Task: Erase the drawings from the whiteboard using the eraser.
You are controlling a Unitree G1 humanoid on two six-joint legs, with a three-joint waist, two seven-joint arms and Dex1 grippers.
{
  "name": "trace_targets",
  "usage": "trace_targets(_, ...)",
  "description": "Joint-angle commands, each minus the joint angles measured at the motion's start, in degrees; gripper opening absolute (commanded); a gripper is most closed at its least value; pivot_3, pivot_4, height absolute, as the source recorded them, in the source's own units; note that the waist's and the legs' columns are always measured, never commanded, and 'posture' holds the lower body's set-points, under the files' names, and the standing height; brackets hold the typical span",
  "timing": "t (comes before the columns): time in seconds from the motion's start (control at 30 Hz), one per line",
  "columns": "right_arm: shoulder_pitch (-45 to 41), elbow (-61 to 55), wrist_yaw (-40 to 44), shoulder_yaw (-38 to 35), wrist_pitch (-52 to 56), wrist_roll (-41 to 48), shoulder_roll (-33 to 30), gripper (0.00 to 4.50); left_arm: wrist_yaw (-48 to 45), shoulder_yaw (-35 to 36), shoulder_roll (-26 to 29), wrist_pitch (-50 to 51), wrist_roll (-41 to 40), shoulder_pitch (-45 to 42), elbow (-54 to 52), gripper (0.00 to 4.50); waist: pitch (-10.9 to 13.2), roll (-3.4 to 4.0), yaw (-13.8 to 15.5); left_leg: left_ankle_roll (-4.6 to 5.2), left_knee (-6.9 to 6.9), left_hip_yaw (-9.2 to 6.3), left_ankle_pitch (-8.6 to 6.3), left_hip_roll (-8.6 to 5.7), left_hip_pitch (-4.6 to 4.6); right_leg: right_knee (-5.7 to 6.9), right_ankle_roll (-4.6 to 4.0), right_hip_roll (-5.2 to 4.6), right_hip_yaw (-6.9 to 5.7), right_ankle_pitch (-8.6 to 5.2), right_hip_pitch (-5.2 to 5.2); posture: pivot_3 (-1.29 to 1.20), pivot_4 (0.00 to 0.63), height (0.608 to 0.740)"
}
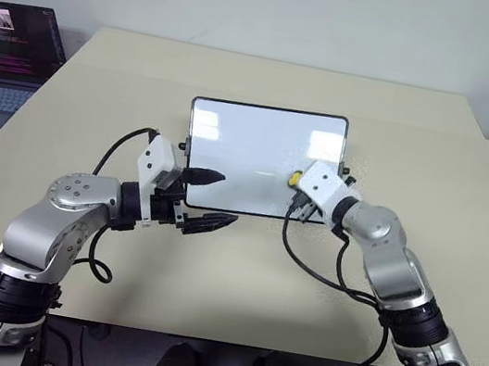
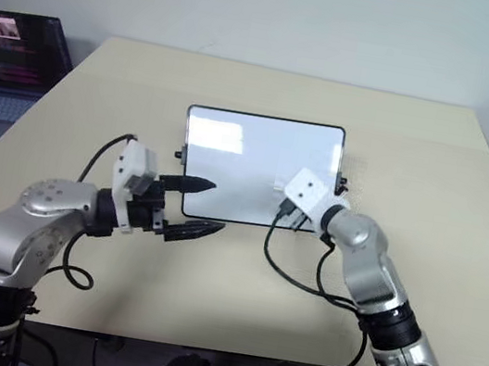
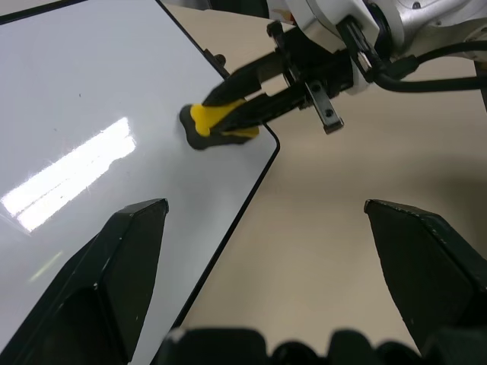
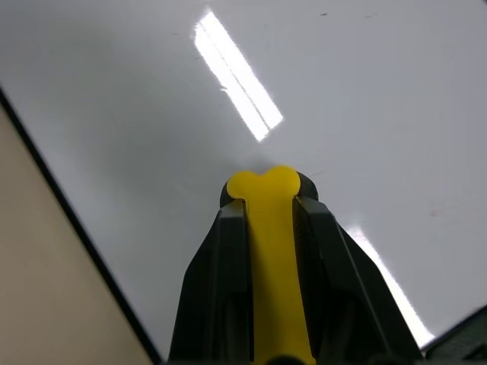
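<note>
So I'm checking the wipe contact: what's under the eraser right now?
The eraser, clamped between the right gripper fingers, has its dark end against the glossy whiteboard near its edge. Around it the board looks white; whatever lies directly beneath the eraser is covered.

Left gripper [image 3: 266, 251] hung over tabletop [image 3: 327, 205] with its two black fingers spread wide; one finger [image 3: 114, 274] sat over whiteboard [image 3: 91, 114], other beyond board's black-framed edge, over bare beige surface. Nothing lay between them. Right gripper [image 3: 228, 114] reached in over board's rounded corner, fingers clamped on yellow eraser [image 3: 217, 122], dark underside pressed against glossy white surface just inside frame. Black cable [image 3: 434, 65] trailed from right wrist. Bright light glare streaked across board.
</note>
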Motion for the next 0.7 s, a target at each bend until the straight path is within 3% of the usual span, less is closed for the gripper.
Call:
trace_targets(0.03, 0.4, -2.7, -0.2, -1.8, 1.2, 0.6, -0.4, 0.04, -0.2, 0.7, -0.3, -0.4, -1.1, -1.7, -0.8, 4.5, 0.0, 0.0, 0.0, 0.0, 0.02, 0.0, 0.0, 0.0, 0.0, 0.01, 0.01, 0.0, 0.0, 0.0, 0.01, 0.0, 0.15, 0.74)
trace_targets(0.27, 5.8, -15.8, -2.0, -12.5, 11.0, 5.8, 0.2, 0.01, -1.8, -1.4, -2.0, -2.2, -0.1, -4.6, 2.1, 4.5, 0.0, 0.0, 0.3, -0.01, -0.01, -0.03, 0.0, 0.0, -0.08, -0.07, -0.03, -0.01, -0.03, 0.02, 0.01, 0.0, 0.15, 0.74)
trace_targets(0.47, 15.4, -27.7, -3.4, -21.6, 20.2, 8.9, -0.9, 0.01, -4.3, -4.9, -4.5, -4.1, 1.3, -7.9, 5.6, 4.5, 0.0, 0.01, 0.4, -0.04, -0.03, -0.03, -0.03, -0.03, -0.12, -0.13, -0.02, -0.03, -0.02, 0.01, 0.01, 0.0, 0.15, 0.74)
trace_targets(0.7, 22.5, -25.7, -6.1, -31.0, 23.1, 13.0, 0.0, 0.01, -9.0, -10.3, -7.7, -6.7, 3.1, -12.7, 9.2, 4.5, 0.0, 0.01, 0.1, -0.04, -0.02, -0.01, -0.03, -0.1, -0.06, -0.08, 0.18, 0.02, -0.02, -0.1, 0.03, 0.0, 0.15, 0.74)
